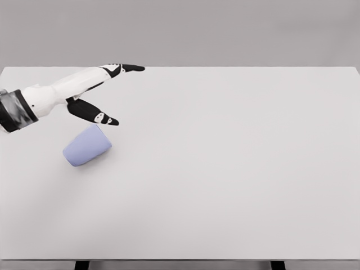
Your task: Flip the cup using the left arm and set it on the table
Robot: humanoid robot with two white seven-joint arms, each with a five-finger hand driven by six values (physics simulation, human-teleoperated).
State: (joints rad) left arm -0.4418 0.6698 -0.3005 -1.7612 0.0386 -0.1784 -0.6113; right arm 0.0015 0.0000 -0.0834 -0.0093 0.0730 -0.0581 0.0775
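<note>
Lavender cup (87, 146) lies tipped on its side on the white desk (225, 169), near the left edge. The left hand (84, 93) hovers just above and behind it, fingers (126, 68) spread wide, thumb toward the cup, holding nothing. The desk surface extends open to the right and toward the front edge.

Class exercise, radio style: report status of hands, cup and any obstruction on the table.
Left hand open, fingers spread, just above cup, no grasp. Cup lying on its side on table. Right hand out of view. No obstruction seen.
</note>
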